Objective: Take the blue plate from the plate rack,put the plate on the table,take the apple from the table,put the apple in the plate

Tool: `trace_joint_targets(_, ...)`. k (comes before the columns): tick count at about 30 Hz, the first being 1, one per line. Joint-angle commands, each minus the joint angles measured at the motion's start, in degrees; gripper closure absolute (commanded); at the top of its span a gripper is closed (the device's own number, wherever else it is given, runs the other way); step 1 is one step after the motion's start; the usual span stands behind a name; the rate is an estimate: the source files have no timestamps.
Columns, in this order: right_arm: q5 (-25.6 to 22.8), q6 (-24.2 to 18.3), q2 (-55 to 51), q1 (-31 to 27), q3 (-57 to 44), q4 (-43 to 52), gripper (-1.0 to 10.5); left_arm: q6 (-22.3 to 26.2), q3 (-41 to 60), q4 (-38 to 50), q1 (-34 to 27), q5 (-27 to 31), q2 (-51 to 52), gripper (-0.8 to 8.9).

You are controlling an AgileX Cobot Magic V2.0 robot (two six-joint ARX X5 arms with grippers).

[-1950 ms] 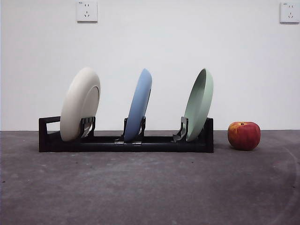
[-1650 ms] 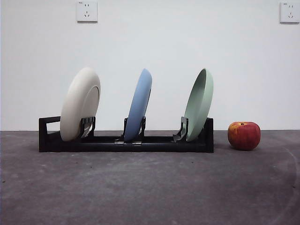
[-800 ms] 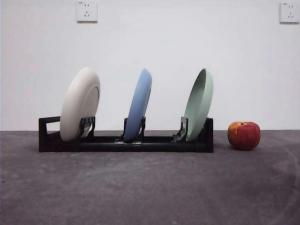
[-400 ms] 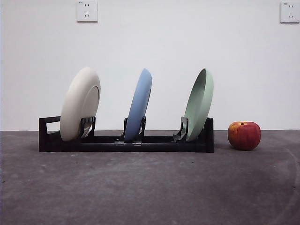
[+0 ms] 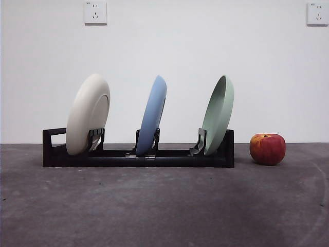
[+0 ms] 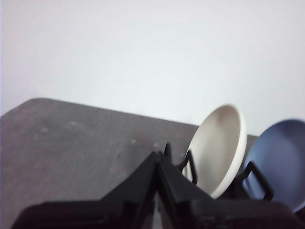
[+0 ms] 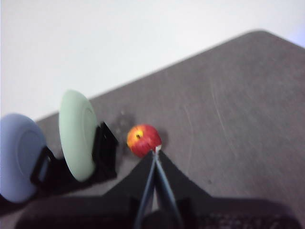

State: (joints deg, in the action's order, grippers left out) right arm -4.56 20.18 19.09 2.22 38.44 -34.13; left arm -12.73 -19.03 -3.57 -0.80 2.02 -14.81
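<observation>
from my seat nothing has shifted in the front view over the last two seconds, so i judge the task unstarted. along the rack (image 5: 138, 157), left to right: white plate (image 5: 88, 114), blue plate (image 5: 152, 115) mid-rack, on edge, long axis near upright, top tipped toward the green plate (image 5: 218, 114); apple (image 5: 267, 148) past the rack's end. left gripper (image 6: 157, 162) and right gripper (image 7: 156, 157) are both closed on nothing.

We see the left pincer (image 6: 157, 164) with its black jaws pressed together, raised above the grey bench (image 6: 71, 143). Beyond its tip stands the cream-white plate (image 6: 217, 148), upright in the plate rack (image 6: 255, 174), with the blue plate (image 6: 279, 160) just beside it in the neighbouring slot.
</observation>
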Motion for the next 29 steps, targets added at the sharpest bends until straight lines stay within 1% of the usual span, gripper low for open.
trace_joint_targets(1, 1.4, -0.4, 6.3, 0.0, 5.3, -4.3, 9.5, -0.7, -5.1, 0.4, 0.0, -3.6, -4.8, 8.18)
trace_joint_targets(4, 3.6, -0.3, 12.2, 0.0, 10.0, -5.5, 9.5, -0.7, -10.3, 0.2, 0.0, -9.9, -9.8, 8.18)
trace_joint_targets(7, 5.7, 0.6, 17.1, 0.0, 13.7, -8.0, 9.5, -1.3, -14.2, 0.2, 0.0, -15.3, -14.9, 8.19)
trace_joint_targets(9, 8.4, 0.7, 20.1, 0.0, 15.7, -8.4, 9.5, -3.2, -16.7, 0.2, 0.0, -17.9, -18.7, 8.19)
trace_joint_targets(11, 11.5, 0.6, 22.9, 0.0, 17.4, -8.3, 9.5, -4.1, -19.3, -0.3, 0.0, -20.8, -22.9, 8.19)
trace_joint_targets(13, 14.2, -0.3, 25.8, 0.0, 18.9, -8.3, 9.5, -4.5, -22.5, -1.9, 0.0, -23.6, -27.7, 8.19)
trace_joint_targets(16, 17.4, -1.7, 29.9, 0.0, 21.0, -8.3, 9.5, -4.7, -29.2, -6.9, 0.0, -27.6, -36.3, 8.19)
trace_joint_targets(20, 22.8, -2.4, 35.3, 0.0, 22.9, -8.4, 9.5, -4.9, -40.9, -15.3, 0.5, -33.8, -48.2, 8.19)
trace_joint_targets(22, 26.3, -2.4, 38.3, 0.0, 23.5, -8.4, 9.5, -4.9, -49.1, -20.8, 1.7, -35.0, -55.3, 8.19)
trace_joint_targets(24, 30.0, -2.4, 41.2, 0.1, 23.6, -8.3, 9.5, -3.6, -58.7, -26.5, 3.7, -35.0, -62.9, 8.19)
trace_joint_targets(25, 30.8, -2.6, 42.3, 0.1, 23.6, -8.3, 9.5, -2.9, -63.5, -29.2, 4.9, -35.1, -66.5, 8.19)
trace_joint_targets(29, 30.7, -5.0, 45.3, 0.1, 23.7, -8.2, 9.5, 0.1, -81.5, -37.8, 10.2, -35.4, -79.0, 8.19)
